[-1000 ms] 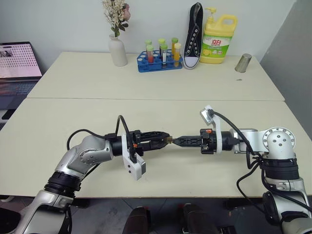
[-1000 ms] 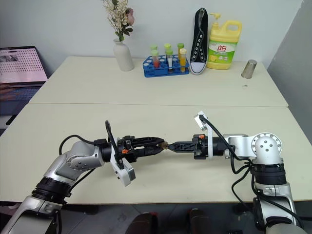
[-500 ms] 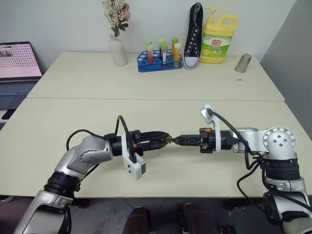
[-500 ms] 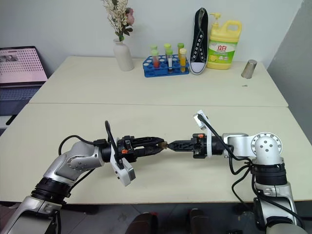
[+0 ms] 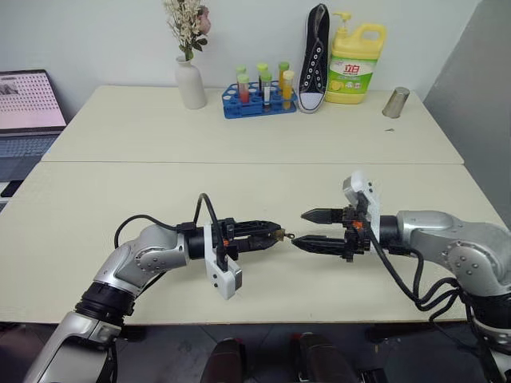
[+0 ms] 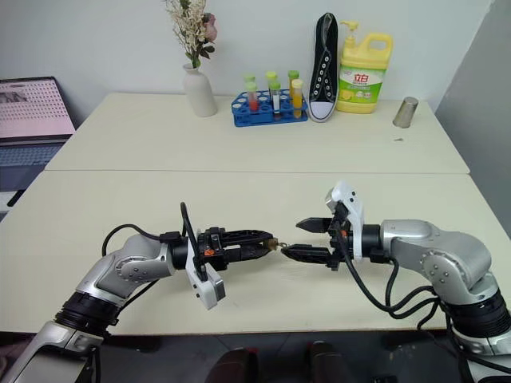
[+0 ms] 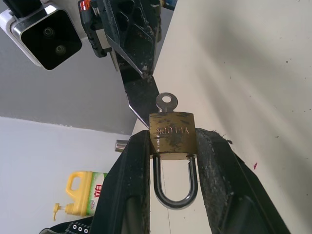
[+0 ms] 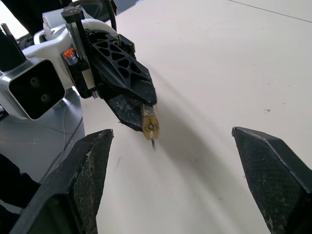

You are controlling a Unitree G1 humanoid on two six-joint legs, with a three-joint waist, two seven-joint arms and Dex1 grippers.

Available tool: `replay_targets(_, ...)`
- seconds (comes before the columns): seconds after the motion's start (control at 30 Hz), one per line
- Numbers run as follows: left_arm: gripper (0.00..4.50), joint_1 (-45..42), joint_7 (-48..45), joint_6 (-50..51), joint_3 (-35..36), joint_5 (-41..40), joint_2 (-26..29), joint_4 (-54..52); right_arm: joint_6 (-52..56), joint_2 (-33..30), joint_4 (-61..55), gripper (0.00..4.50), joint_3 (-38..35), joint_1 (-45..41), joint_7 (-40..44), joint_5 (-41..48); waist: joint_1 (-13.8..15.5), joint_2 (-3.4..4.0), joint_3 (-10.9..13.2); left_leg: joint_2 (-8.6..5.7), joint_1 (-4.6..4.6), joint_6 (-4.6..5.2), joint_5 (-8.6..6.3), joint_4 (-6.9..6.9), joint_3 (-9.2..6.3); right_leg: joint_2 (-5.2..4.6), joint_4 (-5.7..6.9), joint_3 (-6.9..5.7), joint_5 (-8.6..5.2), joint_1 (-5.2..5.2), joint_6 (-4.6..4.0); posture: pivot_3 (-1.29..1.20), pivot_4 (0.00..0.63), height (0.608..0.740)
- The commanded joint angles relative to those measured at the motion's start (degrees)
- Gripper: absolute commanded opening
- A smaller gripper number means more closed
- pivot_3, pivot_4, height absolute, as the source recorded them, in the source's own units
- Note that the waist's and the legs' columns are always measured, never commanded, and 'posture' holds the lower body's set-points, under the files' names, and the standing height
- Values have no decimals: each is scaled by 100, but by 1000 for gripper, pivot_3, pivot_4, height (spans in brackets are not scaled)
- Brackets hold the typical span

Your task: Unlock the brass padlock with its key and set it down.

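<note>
Above near table [image 5: 263,275] edge: left gripper [image 5: 275,233] clamps brass padlock [image 7: 172,135], key [image 7: 166,102] seated in it; right gripper [image 5: 307,229] spread wide, empty, just right, bare tabletop beyond.

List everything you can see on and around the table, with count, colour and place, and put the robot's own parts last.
Brass padlock: one, gold, clamped in left gripper.
Key: one, silver, in padlock.
Vase: one, white, flowers, far left.
Tube rack: one, blue, far centre.
Shoe: one, black, upright by rack.
Detergent bottle: one, yellow, beside shoe.
Cup: one, metal, far right.
Laptop: one, off table's left.
Table: cream.
Left gripper: black, holding padlock.
Right gripper: black, open, facing key.
</note>
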Motion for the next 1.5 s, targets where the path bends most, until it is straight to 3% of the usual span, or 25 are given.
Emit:
replay_targets(0.03,961,-107,74,-4,25,-150,-28,-77,-153,306,-130,4091,-9,85,-208,-115,11,0,0,1,0,0,0,2,1,0,0,0,0,0,0,0,150,740)
replay_targets(0.23,961,-124,101,5,35,-167,-62,-65,-169,868,45,4091,-68,255,-367,-158,16,0,0,-5,-1,0,0,4,4,-5,-1,2,2,1,-2,0,150,740)
replay_targets(0.6,961,-102,115,47,57,-172,-117,-85,-173,1110,151,4091,-62,274,-314,-246,15,0,0,-4,-1,0,0,3,1,-4,0,-1,1,1,-2,0,150,740)
replay_targets(0.73,961,-62,154,35,79,-155,-125,-44,-202,1094,164,3221,-48,304,-252,-283,15,0,0,-4,-1,0,0,3,1,-3,0,0,1,1,-2,0,150,740)
replay_targets(1.0,961,-64,157,133,57,-164,-167,-106,-198,1119,152,280,-85,326,-83,-283,15,0,0,-5,-1,0,0,3,1,-3,0,-1,1,1,-2,0,150,740)
replay_targets(1.5,961,162,-585,296,-347,-1340,87,-87,-199,1172,193,174,-129,235,306,-233,13,0,0,-4,0,0,0,3,-1,-3,1,-2,3,1,-4,0,150,740)
